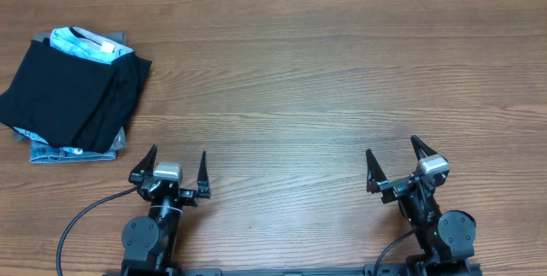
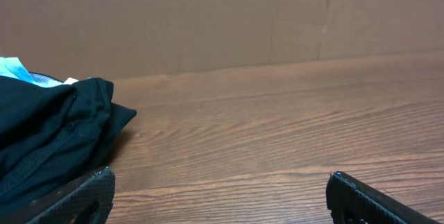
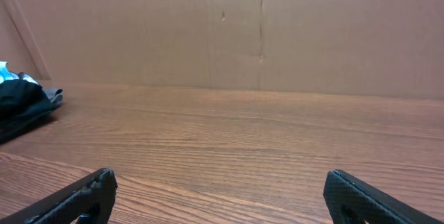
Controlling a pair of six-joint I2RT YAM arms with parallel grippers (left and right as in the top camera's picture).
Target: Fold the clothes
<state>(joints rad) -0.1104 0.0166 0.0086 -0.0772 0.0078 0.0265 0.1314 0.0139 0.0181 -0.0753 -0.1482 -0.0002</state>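
T-shirt (image 1: 73, 96), black and bunched, is lying on folded clothes (image 1: 81, 44) at the worktop's (image 1: 299, 71) ten o'clock. Left claw (image 1: 179, 158) is sitting nearer, right claw (image 1: 392, 149) far off, both gaping wide, holding nothing.

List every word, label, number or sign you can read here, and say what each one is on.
No text can be read in any view.
White patch, perhaps a tag, on the light blue garment: too small to read.
Black T-shirt: no print showing.
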